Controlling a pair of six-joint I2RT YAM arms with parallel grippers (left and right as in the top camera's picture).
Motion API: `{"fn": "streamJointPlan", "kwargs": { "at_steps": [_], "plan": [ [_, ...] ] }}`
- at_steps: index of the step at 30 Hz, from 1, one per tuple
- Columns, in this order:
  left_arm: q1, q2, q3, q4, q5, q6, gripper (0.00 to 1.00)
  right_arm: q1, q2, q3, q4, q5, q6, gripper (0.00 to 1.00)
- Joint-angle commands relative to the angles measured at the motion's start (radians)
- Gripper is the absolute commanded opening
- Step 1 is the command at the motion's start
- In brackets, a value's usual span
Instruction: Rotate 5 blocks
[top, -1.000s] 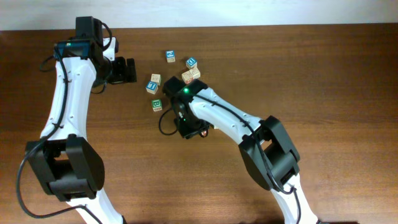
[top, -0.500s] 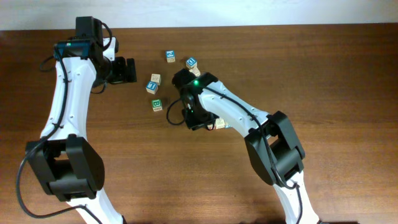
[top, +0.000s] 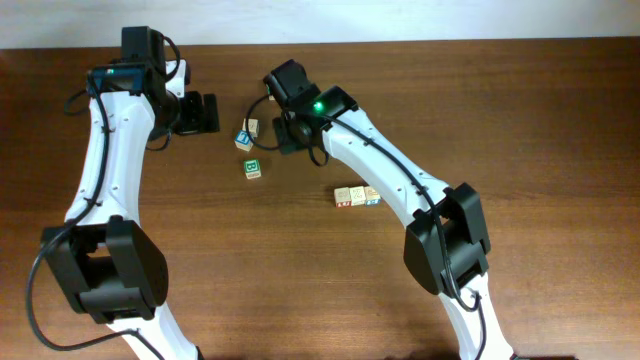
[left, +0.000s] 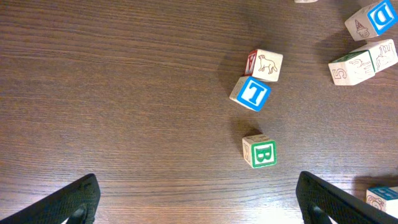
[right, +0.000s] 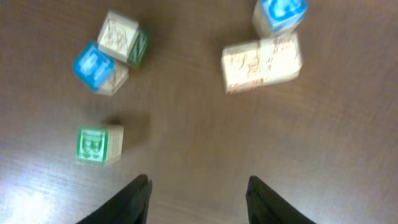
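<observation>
Several small wooden blocks lie on the table. A blue-faced block (top: 245, 136) (left: 252, 92) (right: 93, 65) touches a tan one (left: 264, 64) (right: 124, 37). Below them is a green-faced block (top: 252, 168) (left: 260, 151) (right: 93, 145). A joined pair (left: 364, 62) (right: 261, 62) and a blue block (left: 373, 18) (right: 283, 12) are hidden under the right arm in the overhead view. A short row of blocks (top: 357, 196) lies mid-table. My right gripper (top: 288, 134) (right: 199, 199) hovers open and empty, right of the green block. My left gripper (top: 205, 112) (left: 199, 199) stands wide open, left of the cluster.
The dark wooden table (top: 520, 120) carries only the blocks and the arms. Its far edge (top: 400, 42) meets a white wall. The right arm's forearm (top: 390, 165) crosses above the table between the cluster and the short row. The right wrist view is blurred.
My right gripper has drawn away from the short row at mid-table, widened its jaws and swung up and left over the far cluster. The left arm has not moved.
</observation>
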Motion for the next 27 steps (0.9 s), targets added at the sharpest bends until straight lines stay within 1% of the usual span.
{"fn": "streamJointPlan", "kwargs": {
  "at_steps": [1,2,4,5,6,9,14,19,20,22,27],
  "plan": [
    [0.0,0.009,0.015,-0.001,-0.003,-0.013,0.99,-0.052,0.047,0.013,0.115,0.038,-0.104,0.54],
    [0.0,0.009,0.015,-0.001,-0.003,-0.013,0.99,-0.074,0.068,0.013,0.163,-0.014,-0.138,0.54],
    [0.0,0.009,0.015,-0.001,-0.003,-0.013,0.99,-0.088,0.095,0.013,0.187,-0.053,-0.188,0.56],
    [0.0,0.009,0.015,-0.001,-0.003,-0.013,0.99,-0.089,0.113,0.013,0.206,-0.054,-0.266,0.59],
    [0.0,0.009,0.015,-0.001,-0.003,-0.013,0.99,-0.089,0.129,0.013,0.227,-0.053,-0.301,0.61],
    [0.0,0.009,0.015,-0.001,-0.003,-0.013,0.99,-0.098,0.161,0.013,0.294,0.004,-0.309,0.6],
    [0.0,0.009,0.015,-0.001,-0.003,-0.013,0.99,-0.114,0.217,0.013,0.349,0.013,-0.259,0.61],
    [0.0,0.009,0.015,-0.001,-0.003,-0.013,0.99,-0.113,0.236,0.012,0.345,-0.006,-0.248,0.61],
    [0.0,0.009,0.015,-0.001,-0.003,-0.013,0.99,-0.113,0.236,0.012,0.33,-0.014,-0.225,0.61],
    [0.0,0.009,0.015,-0.001,-0.003,-0.013,0.99,-0.111,0.236,0.012,0.269,-0.06,-0.176,0.6],
    [0.0,0.009,0.015,-0.001,-0.003,-0.013,0.99,-0.11,0.233,0.013,0.117,-0.191,-0.16,0.61]
  ]
}}
